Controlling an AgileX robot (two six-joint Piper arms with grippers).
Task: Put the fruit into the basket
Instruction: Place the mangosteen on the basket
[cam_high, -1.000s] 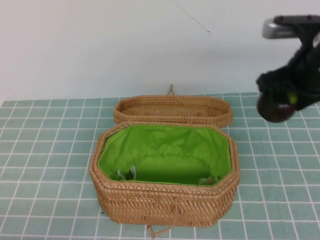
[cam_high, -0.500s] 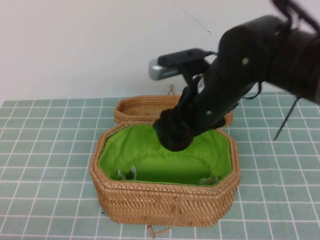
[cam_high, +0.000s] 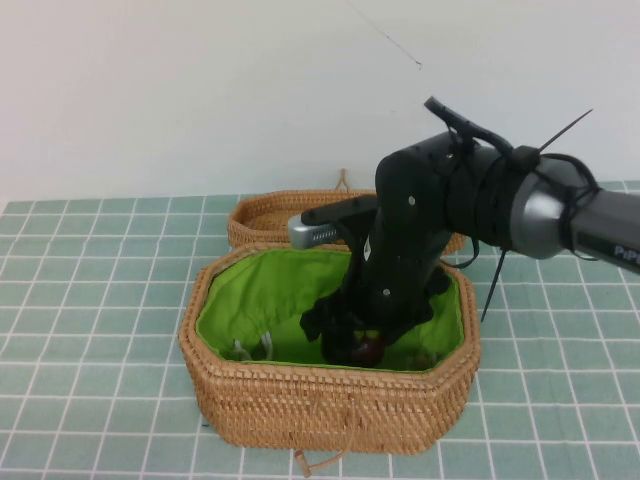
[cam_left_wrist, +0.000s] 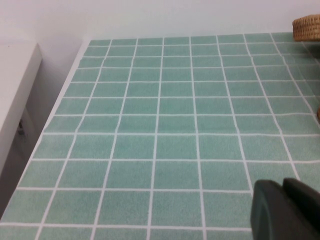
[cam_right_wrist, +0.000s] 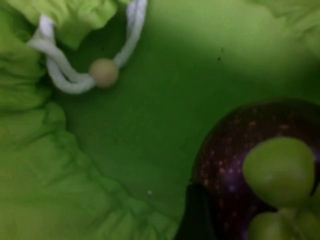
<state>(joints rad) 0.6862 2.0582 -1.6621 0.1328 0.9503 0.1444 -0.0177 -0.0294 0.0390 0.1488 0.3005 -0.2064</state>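
Sitting low inside the basket (cam_high: 330, 400), the fruit (cam_right_wrist: 250, 185) is seen in the right wrist view as a dark purple-brown ball with pale green lobes on top, close above the green lining (cam_right_wrist: 150, 125). A dark fingertip (cam_right_wrist: 196, 220) lies against its side, but the right gripper (cam_high: 350, 345) is opening to let go of the fruit. Beside it, a white drawstring (cam_right_wrist: 55, 75) with a small tan bead (cam_right_wrist: 104, 73) is draped over the lining. In the high view the right arm (cam_high: 440, 210) is reached down into the open basket, the wicker lid (cam_high: 270, 215) lying flat behind. The left gripper (cam_left_wrist: 287, 212) is held above the green tiled table (cam_left_wrist: 160, 125), well to one side; its jaws are closed.
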